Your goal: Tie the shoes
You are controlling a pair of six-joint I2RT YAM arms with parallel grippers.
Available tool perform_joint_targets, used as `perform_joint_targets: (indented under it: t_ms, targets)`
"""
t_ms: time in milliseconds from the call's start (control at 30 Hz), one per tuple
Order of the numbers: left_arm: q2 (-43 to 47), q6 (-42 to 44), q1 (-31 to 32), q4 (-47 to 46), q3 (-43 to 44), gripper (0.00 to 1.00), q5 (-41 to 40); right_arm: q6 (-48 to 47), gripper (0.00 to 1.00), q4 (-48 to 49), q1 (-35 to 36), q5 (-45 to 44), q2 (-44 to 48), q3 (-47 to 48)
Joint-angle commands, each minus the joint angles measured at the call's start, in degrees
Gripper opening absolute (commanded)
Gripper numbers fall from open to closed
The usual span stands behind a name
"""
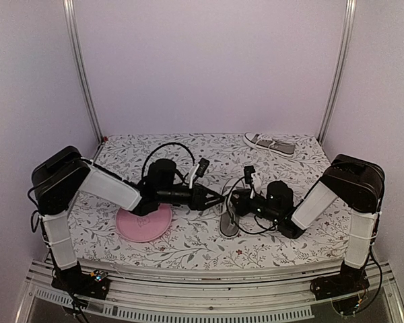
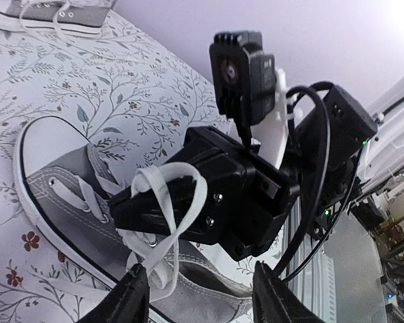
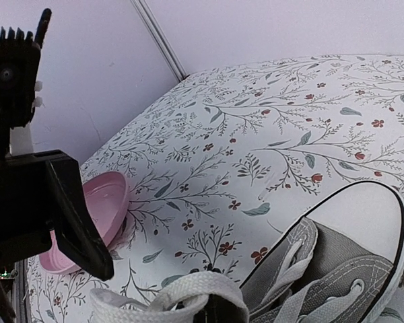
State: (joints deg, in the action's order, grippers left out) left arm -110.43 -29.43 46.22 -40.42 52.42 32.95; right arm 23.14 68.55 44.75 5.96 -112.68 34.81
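At mid-table, one shoe (image 1: pixel 229 223) lies between both grippers, and the other shoe (image 1: pixel 271 144) sits at the far right edge. Its lace loop (image 2: pixel 168 202) is pinched by the right gripper (image 1: pixel 237 200); the left gripper (image 1: pixel 214 198) is spread, holding nothing.

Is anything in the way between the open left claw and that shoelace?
Nothing visible. The white lace loop of the grey canvas sneaker sits right ahead of the open left gripper, held at the tips of the shut right gripper. The round pink plate lies off to the side.
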Motion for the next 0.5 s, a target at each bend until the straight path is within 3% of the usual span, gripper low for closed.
perform_joint_targets:
  t_ms: [0, 233, 467]
  targets:
    - [4.24, 2.39, -2.04, 0.78, -2.13, 0.53, -2.89, 0.5, 0.02, 2.45, -0.32, 1.2, -0.24, -0.69]
    - [-0.14, 1.26, -4.64, 2.41, 2.03, 0.51, -3.38, 0.67, 0.02, 2.86, -0.35, 1.75, -0.3, -0.88]
    - [-10.64, 2.43, -4.57, 2.86, 10.88, 0.45, 2.69, 0.84, 0.02, 2.84, -0.41, 2.26, 0.29, -1.19]
